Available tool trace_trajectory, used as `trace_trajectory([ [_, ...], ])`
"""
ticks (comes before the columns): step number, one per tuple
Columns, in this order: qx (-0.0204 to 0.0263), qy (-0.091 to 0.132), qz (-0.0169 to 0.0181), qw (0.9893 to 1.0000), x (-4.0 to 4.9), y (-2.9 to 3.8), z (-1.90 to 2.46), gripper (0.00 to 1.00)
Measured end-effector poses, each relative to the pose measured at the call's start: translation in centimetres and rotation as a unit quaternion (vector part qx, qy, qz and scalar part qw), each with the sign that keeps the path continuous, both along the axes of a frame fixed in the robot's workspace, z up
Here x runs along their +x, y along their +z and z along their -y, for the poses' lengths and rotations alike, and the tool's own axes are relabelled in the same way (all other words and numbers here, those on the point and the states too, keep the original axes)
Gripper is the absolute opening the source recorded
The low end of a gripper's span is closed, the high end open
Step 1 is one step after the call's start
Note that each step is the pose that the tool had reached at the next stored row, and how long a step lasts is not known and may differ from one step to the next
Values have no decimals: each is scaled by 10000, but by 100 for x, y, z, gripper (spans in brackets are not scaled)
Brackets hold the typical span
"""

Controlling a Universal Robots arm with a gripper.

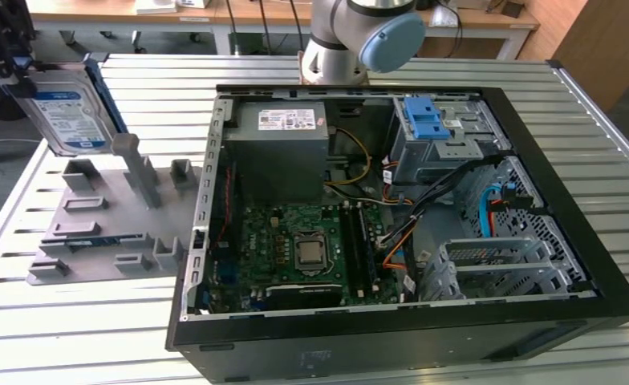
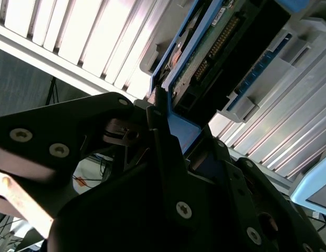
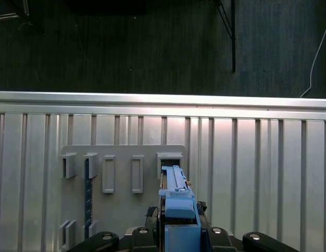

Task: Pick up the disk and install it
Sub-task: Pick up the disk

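The disk (image 1: 68, 116) is a flat silver drive with a white and blue label, and a blue plastic bracket frames it. In the second wrist view its underside shows a green circuit board. The gripper (image 2: 165, 123) holds it: the dark fingers (image 2: 161, 149) are pressed together on the blue bracket at one end. The disk stands on its edge over the grey holder (image 1: 111, 216) on the slatted table (image 1: 79, 337), outside the open computer case (image 1: 550, 160), on the exterior view's left of it.
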State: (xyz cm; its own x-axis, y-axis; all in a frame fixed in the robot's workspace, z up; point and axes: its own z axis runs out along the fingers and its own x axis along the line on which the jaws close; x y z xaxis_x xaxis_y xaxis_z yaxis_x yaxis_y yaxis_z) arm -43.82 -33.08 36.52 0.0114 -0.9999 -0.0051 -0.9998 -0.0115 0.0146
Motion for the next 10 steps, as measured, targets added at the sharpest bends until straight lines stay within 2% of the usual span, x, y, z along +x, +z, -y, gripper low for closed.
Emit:
trace_trajectory([
  [10, 0, 0, 0, 10000, 0, 64, 0, 36],
])
